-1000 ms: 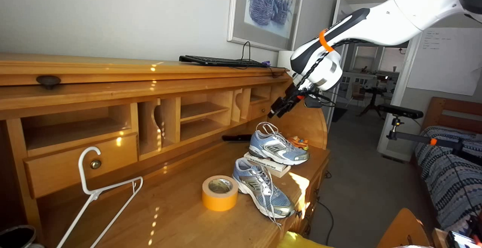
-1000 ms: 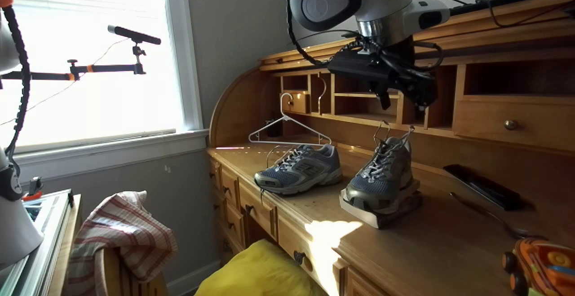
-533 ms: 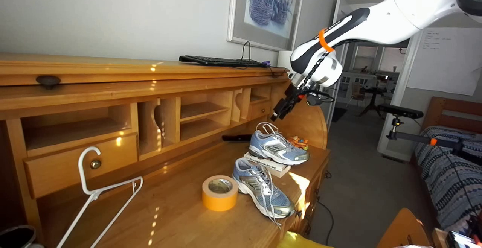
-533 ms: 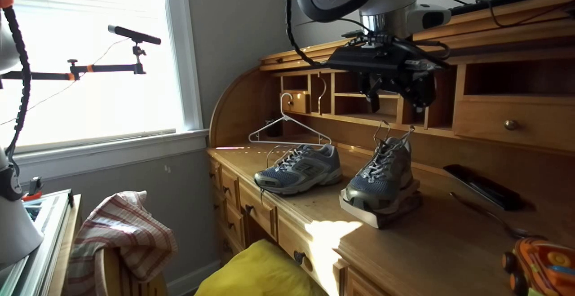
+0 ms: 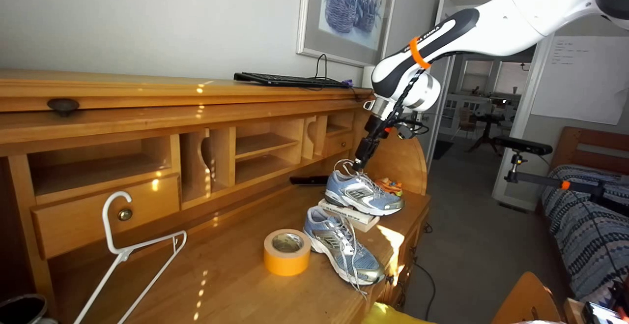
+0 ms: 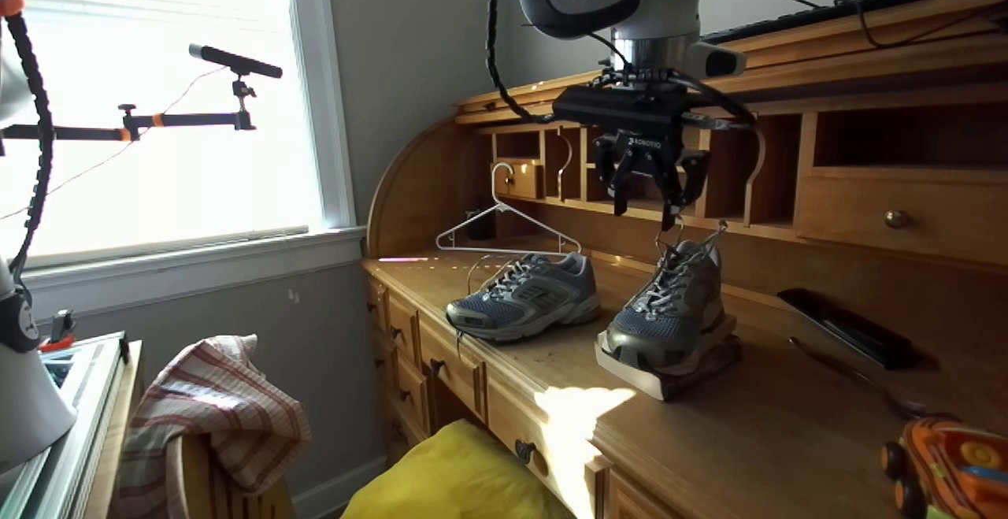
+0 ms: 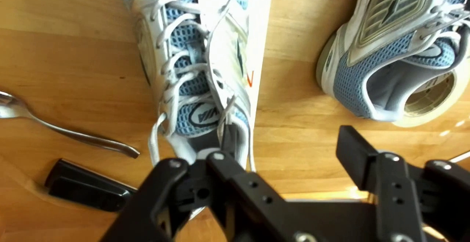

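Well to the left of the book [image 6: 631, 369], a camera [image 6: 235, 60] stands on its mount against the window [image 6: 150, 101], with a striped towel [image 6: 228, 409] lower down. Yellow cloth [image 6: 457, 476] bulges lower than the book, also to its left. Beyond the book on that side, the hanger [image 6: 499, 206] shows hook upward on the desk [image 6: 748, 432]. Nearer the book is the low shoe [image 6: 531, 298], sole down; past it, as seen from the book, lies the tape [image 5: 287, 262], visible in an exterior view and the wrist view. Directly above the book is the claw [image 6: 644, 215], spread, with open space between its two sides. In the wrist view one finger [image 7: 229, 139] overlaps the opening of the high shoe [image 6: 669, 306], and its partner stands clear of that shoe, on the side toward the low shoe. Whether the first finger touches shoe or lace, I cannot tell. The high shoe sits on the book, its laces [image 7: 191, 68] looping up at the collar. Higher than the book, on the desk's top, rests the keyboard [image 5: 295, 80]. Right of the book lie a black bar [image 6: 850, 328] and a utensil [image 7: 79, 136]. Farthest right of it, nearest the viewer, is the toy [image 6: 969, 464], partly cut off.
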`<state>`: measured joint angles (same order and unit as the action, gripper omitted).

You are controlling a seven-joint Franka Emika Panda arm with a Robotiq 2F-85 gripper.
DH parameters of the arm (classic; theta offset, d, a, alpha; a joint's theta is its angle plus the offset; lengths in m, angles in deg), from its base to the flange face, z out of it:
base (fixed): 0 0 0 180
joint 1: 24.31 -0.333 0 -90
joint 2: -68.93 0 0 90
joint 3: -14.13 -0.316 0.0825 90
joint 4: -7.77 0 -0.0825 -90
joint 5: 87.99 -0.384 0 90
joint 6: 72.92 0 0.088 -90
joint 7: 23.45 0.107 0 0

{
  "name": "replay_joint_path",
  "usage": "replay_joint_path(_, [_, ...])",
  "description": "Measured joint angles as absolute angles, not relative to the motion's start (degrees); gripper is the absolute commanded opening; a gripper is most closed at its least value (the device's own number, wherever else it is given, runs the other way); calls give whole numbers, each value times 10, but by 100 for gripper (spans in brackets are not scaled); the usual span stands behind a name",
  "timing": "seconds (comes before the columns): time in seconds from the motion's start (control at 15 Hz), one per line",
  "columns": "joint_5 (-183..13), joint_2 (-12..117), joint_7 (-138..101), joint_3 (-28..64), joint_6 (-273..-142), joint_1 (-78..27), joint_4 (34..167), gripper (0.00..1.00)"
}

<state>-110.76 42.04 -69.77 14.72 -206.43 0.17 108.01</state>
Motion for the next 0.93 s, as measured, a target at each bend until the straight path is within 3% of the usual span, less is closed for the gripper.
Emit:
replay_joint_path(0.4, [-1068,417,-661,169,-2054,-12,1080,75])
replay_joint_path(0.53, [-1059,417,-653,172,-2054,-12,1080,73])
replay_joint_path(0.6, [-1054,416,-648,174,-2054,-12,1080,70])
replay_joint_path(0.67, [-1050,416,-643,175,-2054,-13,1080,53])
replay_joint_path(0.73, [-1047,414,-638,176,-2054,-13,1079,45])
replay_joint_path(0.8, [-1045,413,-634,176,-2054,-13,1078,45])
replay_joint_path(0.93, [-1043,408,-627,176,-2054,-13,1074,29])
